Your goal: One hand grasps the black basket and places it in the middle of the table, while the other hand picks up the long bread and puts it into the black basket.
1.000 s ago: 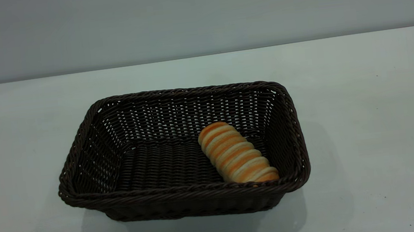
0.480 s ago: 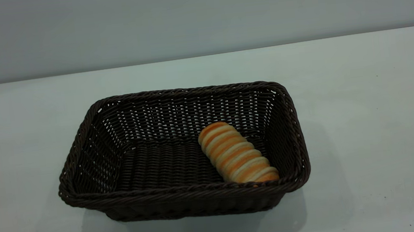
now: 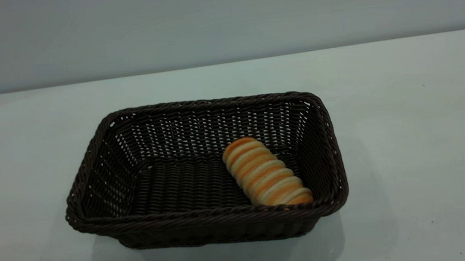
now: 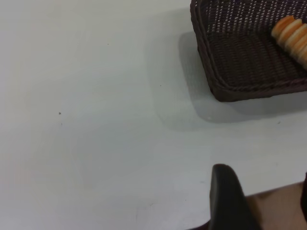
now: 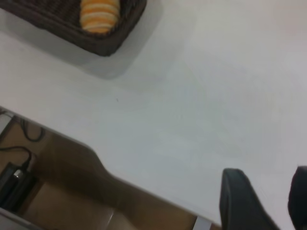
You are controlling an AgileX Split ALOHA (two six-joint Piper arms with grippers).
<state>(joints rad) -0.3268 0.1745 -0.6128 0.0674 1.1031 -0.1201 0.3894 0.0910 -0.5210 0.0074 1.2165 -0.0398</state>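
Observation:
The black basket [image 3: 207,220] stands on the white table [image 3: 409,129] near its middle. The long bread [image 3: 265,172] lies inside it, against the right wall, at a slant. Neither gripper shows in the exterior view. In the left wrist view my left gripper [image 4: 264,196] is open and empty over the table's edge, well away from the basket [image 4: 240,62] and bread [image 4: 292,33]. In the right wrist view my right gripper [image 5: 268,196] is open and empty, also near the table's edge, far from the basket [image 5: 110,43] and bread [image 5: 99,14].
A plain grey wall [image 3: 220,15] runs behind the table. Beyond the table's edge the right wrist view shows brown floor with a black box and cables [image 5: 17,175]. Bare tabletop lies on both sides of the basket.

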